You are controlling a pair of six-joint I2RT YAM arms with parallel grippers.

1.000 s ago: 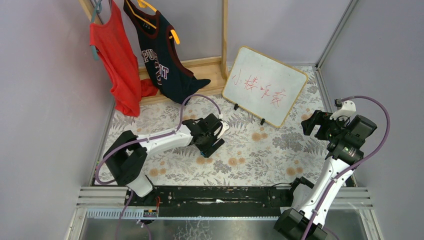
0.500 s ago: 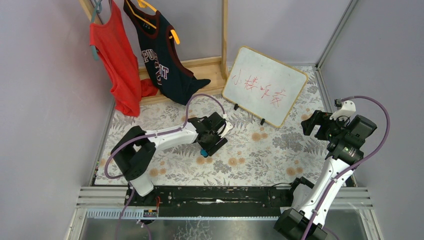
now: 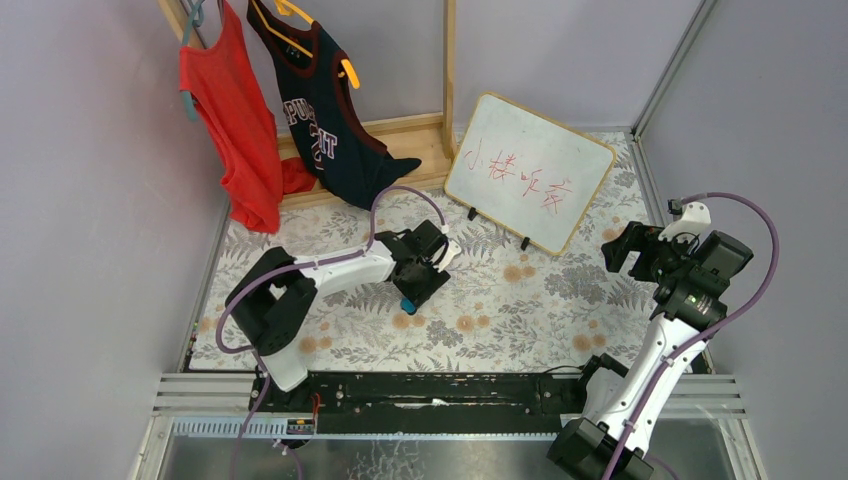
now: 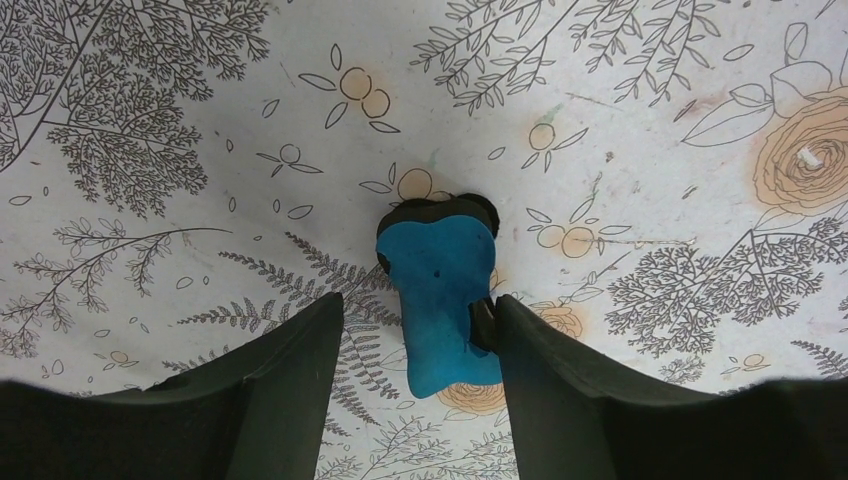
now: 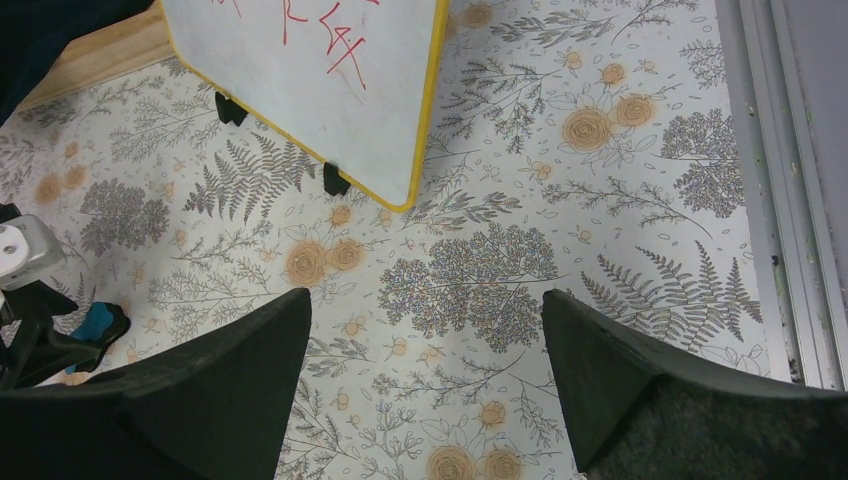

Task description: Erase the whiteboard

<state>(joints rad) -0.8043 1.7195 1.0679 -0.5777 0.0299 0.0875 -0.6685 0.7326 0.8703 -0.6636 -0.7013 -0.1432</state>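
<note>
**Whiteboard** point(image 3: 529, 171): a white board in a thin light-wood frame with rounded corners. It stood propped on small black feet point(image 5: 336, 181) at the far side of the table, right of centre, with its right end swung nearer than its left. Red handwritten characters point(image 3: 520, 172) ran across its face, unerased. Nothing touched it.

**Eraser** point(image 4: 445, 290): small, with a blue top over a dark underside. It lay on the table near the middle, well apart from the whiteboard and nearer than it.

**Left gripper** point(image 4: 418, 310): lowered over the eraser with its jaws apart and the eraser between them. In the wrist view the right-hand finger point(image 4: 545, 390) touched the eraser's edge. A strip of table showed between the eraser and the left-hand finger point(image 4: 285, 400).

**Right gripper** point(image 5: 424, 300): jaws spread wide, holding nothing. It was raised above the right side of the table, pointing toward the board's near right corner and apart from it.

**Table covering** point(image 3: 520, 310): pale cloth printed with grey ferns and orange flowers.

**Wooden rack** point(image 3: 448, 70): an upright post and base plank at the far edge, just left of the whiteboard.

**Red top** point(image 3: 230, 130): hung from a teal hanger point(image 3: 192, 20) at the far left.

**Navy jersey** point(image 3: 325, 110): hung from an orange hanger point(image 3: 300, 15) between the red top and the post. Its hem lay on the rack's base.

**Purple cables** point(image 3: 760, 250): one looped along each arm.
</note>
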